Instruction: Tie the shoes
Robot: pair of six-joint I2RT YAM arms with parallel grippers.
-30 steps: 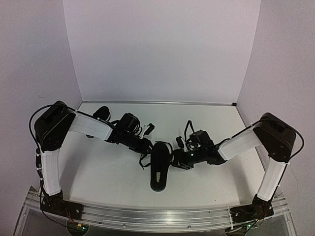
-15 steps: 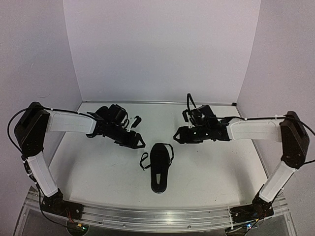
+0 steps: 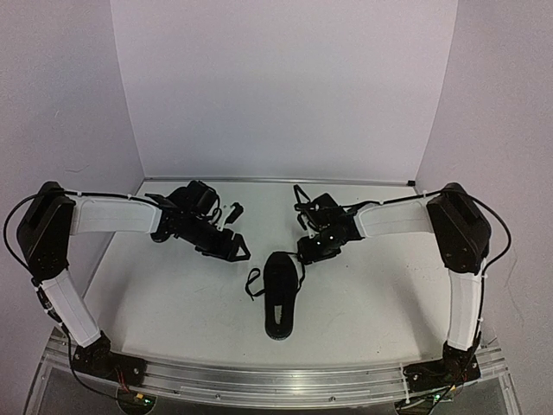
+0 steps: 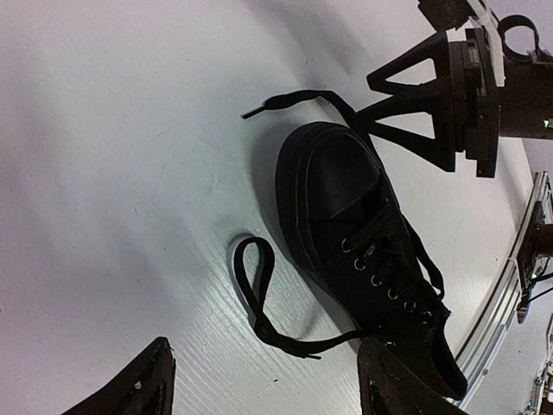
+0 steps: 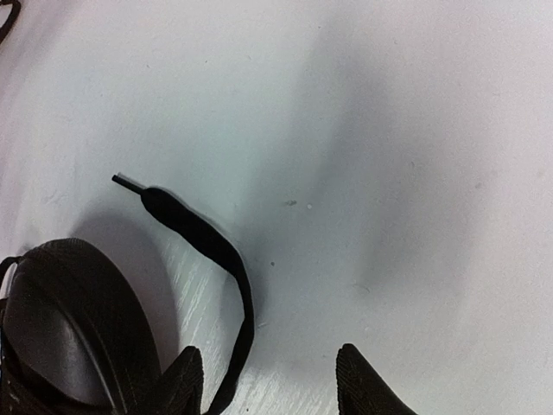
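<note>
Mid-table, the shoe point(image 3: 278, 298) sat, still untied. Both my grippers had backed off it. Left gripper point(image 3: 240, 252) had opened up, holding nothing. Right gripper point(image 3: 304, 256) swung back to the toe w/ jaws apart, lace point(image 5: 199, 229) between them, not pinched. So prob a re-grab. All-black low-top, other lace in a loose loop point(image 4: 255, 277).

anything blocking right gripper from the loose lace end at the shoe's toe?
Nothing visible. The right gripper is open right by the lace, which lies free on the table beside the shoe toe; only bare surface between them.
</note>
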